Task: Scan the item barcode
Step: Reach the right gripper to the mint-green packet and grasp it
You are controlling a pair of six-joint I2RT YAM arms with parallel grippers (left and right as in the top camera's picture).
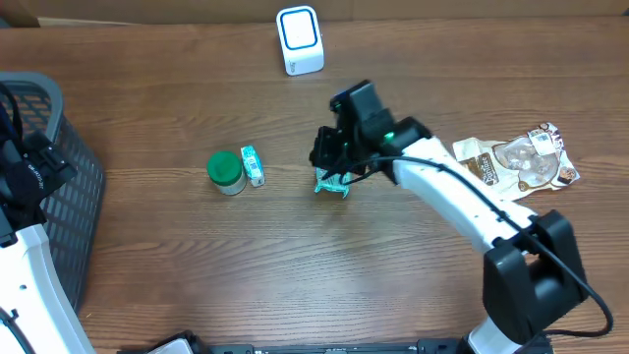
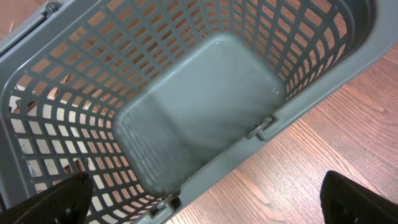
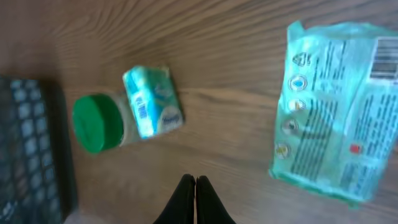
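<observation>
- The teal packet (image 1: 331, 185) lies flat in the middle of the table, just under the head of the right arm. I take it for the item to be scanned, since that arm is over it.
- The right gripper (image 3: 196, 198) has its two fingers pressed together with nothing between them. In its own camera the packet (image 3: 336, 112) sits off to one side of the fingertips, apart from them.
- The left gripper (image 2: 205, 208) is spread wide and empty, hanging over the grey basket (image 2: 323, 93) at the left edge of the table.
- The packet looks like thin printed film: light, soft, likely to crumple and a bit slick. It seems not fragile, but floppy once lifted.
- Lying flat, it offers little to bite on. A pinch on a sealed edge or corner looks the surest hold.
- A striped patch near one corner (image 3: 382, 59) looks like the barcode. I would keep the fingers off that end so it stays readable.
- The white scanner (image 1: 300, 39) stands at the far side of the table, well apart from the packet.
- To the left sit a green-lidded jar (image 1: 226, 172) and, touching it, a small teal box (image 1: 253, 165). A brown snack bag (image 1: 521, 162) lies to the right.
</observation>
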